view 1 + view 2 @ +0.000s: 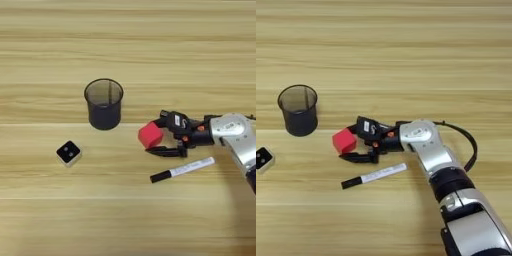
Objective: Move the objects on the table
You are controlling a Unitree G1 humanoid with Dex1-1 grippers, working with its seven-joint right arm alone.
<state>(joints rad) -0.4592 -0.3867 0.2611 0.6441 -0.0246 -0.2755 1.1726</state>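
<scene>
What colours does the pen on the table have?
The pen has a white barrel and a black cap at its left end. It shows best in the left eye view.

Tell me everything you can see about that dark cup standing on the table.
The dark mesh cup is a round container that looks like fine black wire mesh, see-through enough for the wood to show through its wall. It has a thin rim, tapers slightly toward its base and stands upright with its mouth open. It appears empty. It rests on the wooden table, apart from everything else: the red cube and the gripper lie to its right, the white cube nearer the robot, to its left.
</scene>
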